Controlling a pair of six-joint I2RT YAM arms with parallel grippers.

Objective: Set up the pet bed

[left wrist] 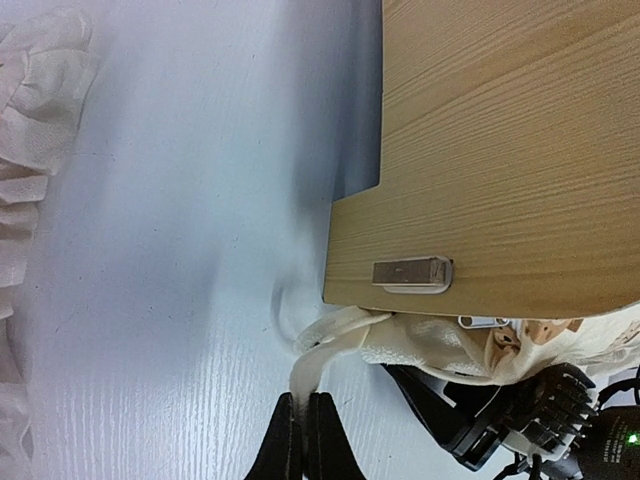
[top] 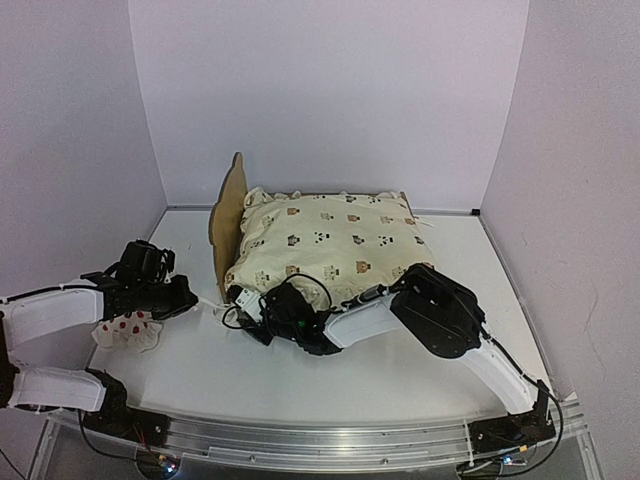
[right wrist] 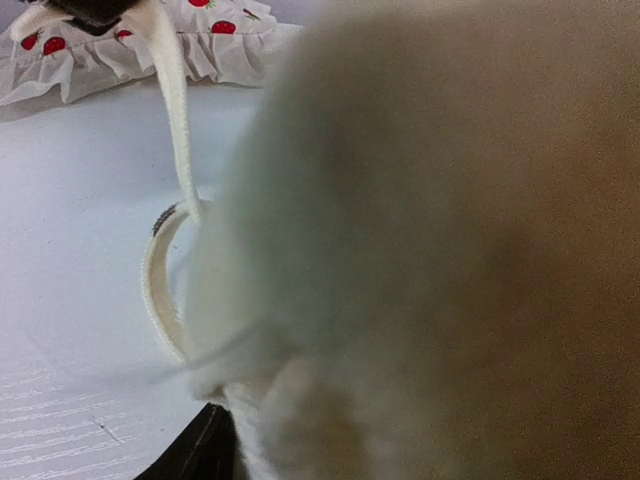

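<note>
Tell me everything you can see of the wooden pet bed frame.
The pet bed is light, grained plywood. Its headboard, topped by a rounded ear shape, stands upright at the end nearer the left arm. A cream bear-print cushion lies on it, hiding base and rails. It stands on the white table. The left wrist view shows a small pale fitting on one panel, and the cushion tie emerging beside it, pinched by the left gripper.

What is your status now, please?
Left pincer shut on strap. Right pincer against cushion, state unclear. Cushion lies on bed. Pillow outside bed.
</note>
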